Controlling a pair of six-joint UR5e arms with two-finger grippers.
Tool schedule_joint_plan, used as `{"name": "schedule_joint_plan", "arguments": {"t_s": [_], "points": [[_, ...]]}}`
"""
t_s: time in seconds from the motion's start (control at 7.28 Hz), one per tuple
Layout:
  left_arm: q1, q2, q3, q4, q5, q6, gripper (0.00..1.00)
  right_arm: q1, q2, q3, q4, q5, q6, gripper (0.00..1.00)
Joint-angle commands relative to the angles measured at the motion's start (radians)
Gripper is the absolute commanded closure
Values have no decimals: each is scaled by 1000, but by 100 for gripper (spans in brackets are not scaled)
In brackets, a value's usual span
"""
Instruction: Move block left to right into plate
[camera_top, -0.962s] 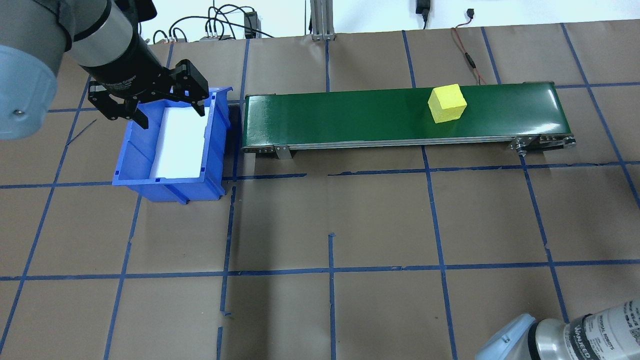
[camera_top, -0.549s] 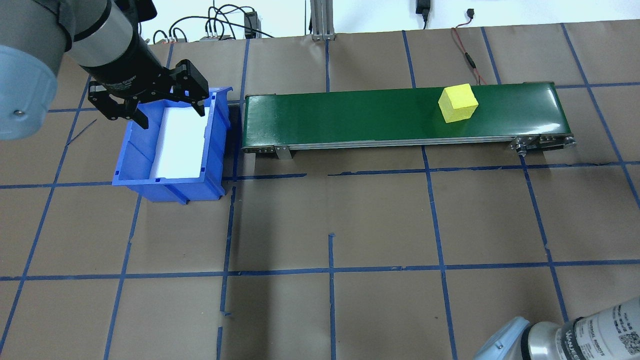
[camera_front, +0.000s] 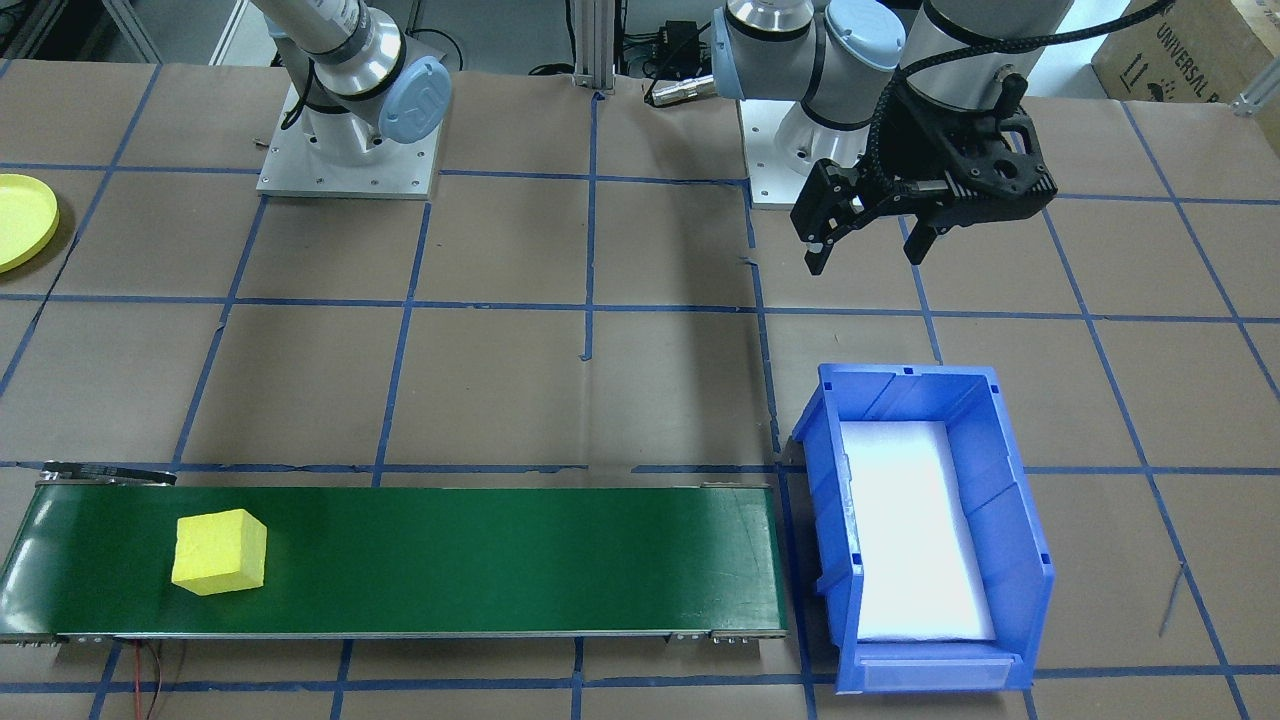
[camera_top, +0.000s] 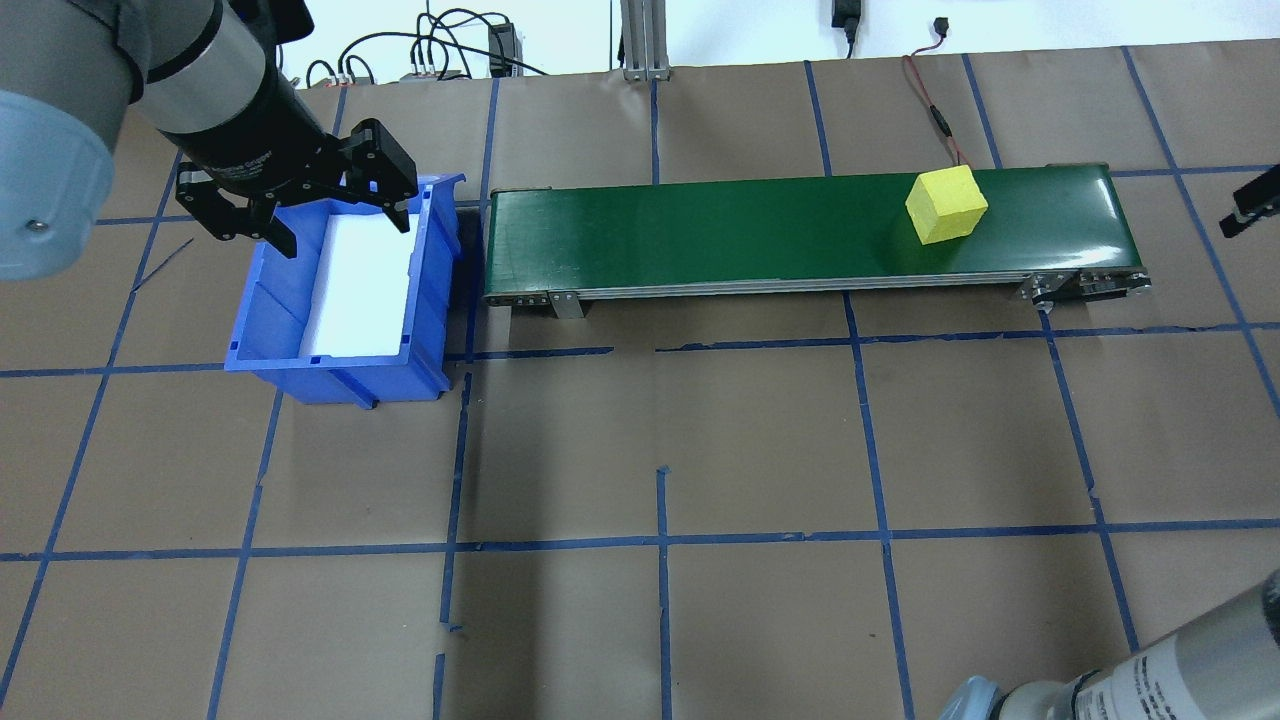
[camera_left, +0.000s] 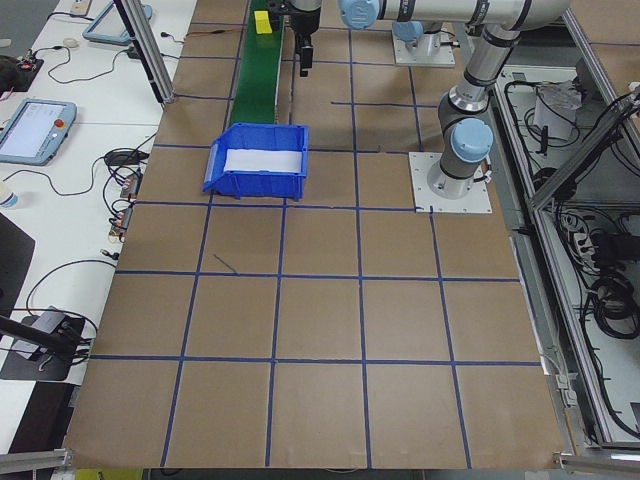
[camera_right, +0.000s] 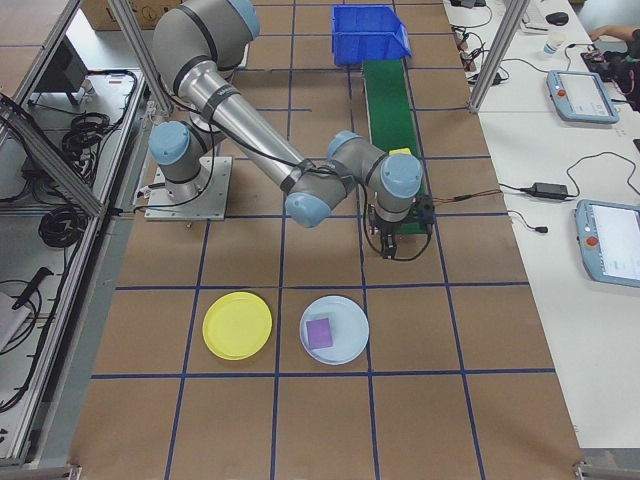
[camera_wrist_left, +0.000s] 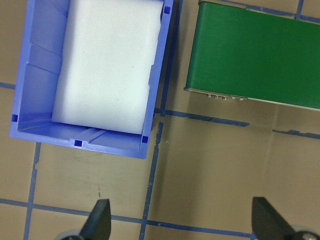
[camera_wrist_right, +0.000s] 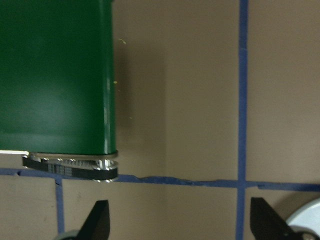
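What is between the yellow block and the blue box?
Only bare green belt. In the overhead view, nothing else sits between the yellow block and the blue box beyond the belt's end.

Block rides on, right arm swings in

The yellow block sits farther along the green belt, nearer the right gripper, which now shows just past the belt's end.

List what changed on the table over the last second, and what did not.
The yellow block rode further along the green conveyor toward its right end. The right gripper came into the overhead view at the right edge. The left gripper stayed open over the blue bin, which did not move.
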Motion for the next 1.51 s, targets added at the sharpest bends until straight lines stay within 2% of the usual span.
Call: {"name": "schedule_joint_plan", "arguments": {"t_s": [0.0,0.55,0.82,1.1,1.24,1.37], "points": [[0,0,0,0,0,-1,0,166,-1,-3,-12,26,153,0],[1,0,0,0,0,1,0,278,16,-1,-40,60,199,1],[1,0,0,0,0,1,0,278,57,-3,-83,74,186,1],[1,0,0,0,0,1,0,278,110,0,-143,60,177,3],[1,0,0,0,0,1,0,276,113,6,-144,57,177,6],[1,0,0,-2,0,1,0,276,114,13,-146,16,177,24]]}}
